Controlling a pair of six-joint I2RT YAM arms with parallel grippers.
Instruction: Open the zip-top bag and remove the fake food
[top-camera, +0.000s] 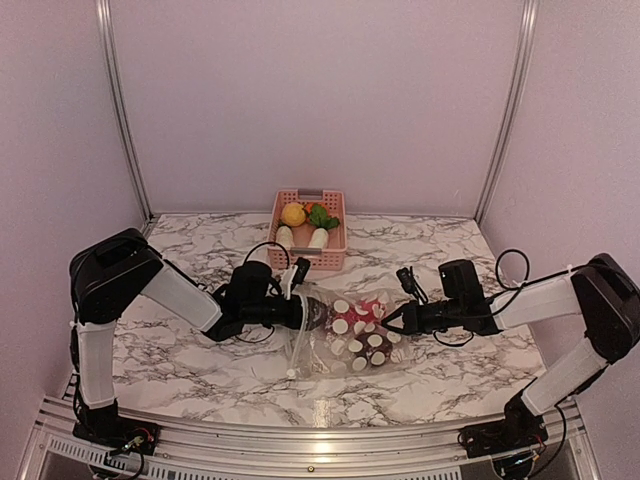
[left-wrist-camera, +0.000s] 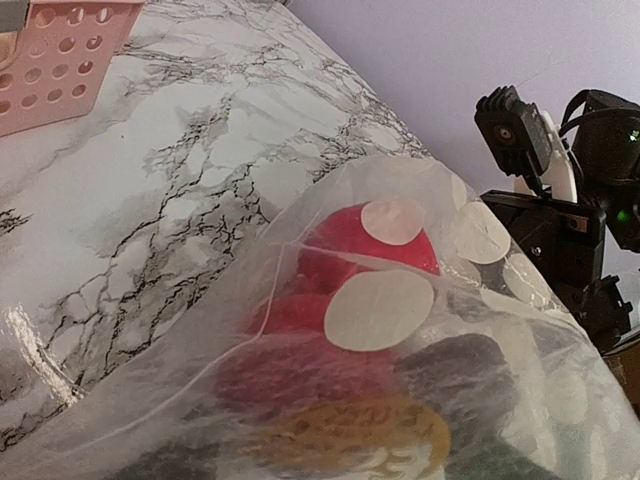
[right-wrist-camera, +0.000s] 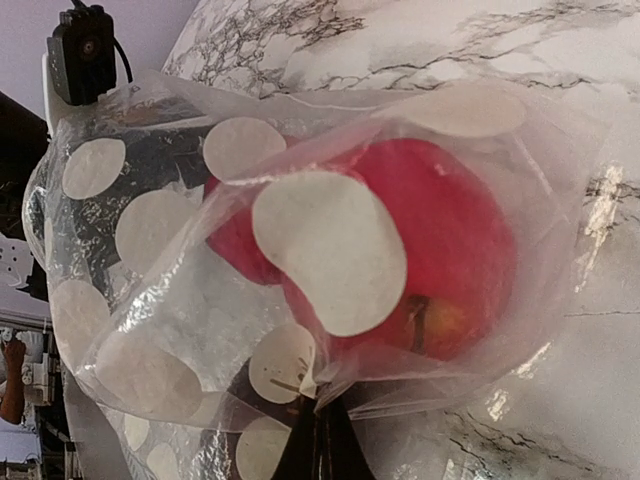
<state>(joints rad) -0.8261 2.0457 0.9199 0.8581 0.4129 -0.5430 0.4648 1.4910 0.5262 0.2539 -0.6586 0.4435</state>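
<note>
The zip-top bag (top-camera: 350, 338), clear with white dots, lies mid-table between my grippers. Fake food shows inside it: a red apple (right-wrist-camera: 440, 250) and dark and brown pieces (left-wrist-camera: 440, 375). My left gripper (top-camera: 308, 313) is at the bag's left end, its tip wrapped in film. In the left wrist view the bag (left-wrist-camera: 400, 310) covers the fingers, so I cannot tell how the jaws stand. My right gripper (top-camera: 392, 320) is shut on the bag's right edge; its dark fingers (right-wrist-camera: 322, 440) pinch a fold of film just under the apple.
A pink slotted basket (top-camera: 335, 258) stands at the back centre holding a yellow piece (top-camera: 293, 214), a green leafy piece (top-camera: 322, 216) and white pieces (top-camera: 285, 236). Its corner shows in the left wrist view (left-wrist-camera: 50, 70). Walls enclose the marble table.
</note>
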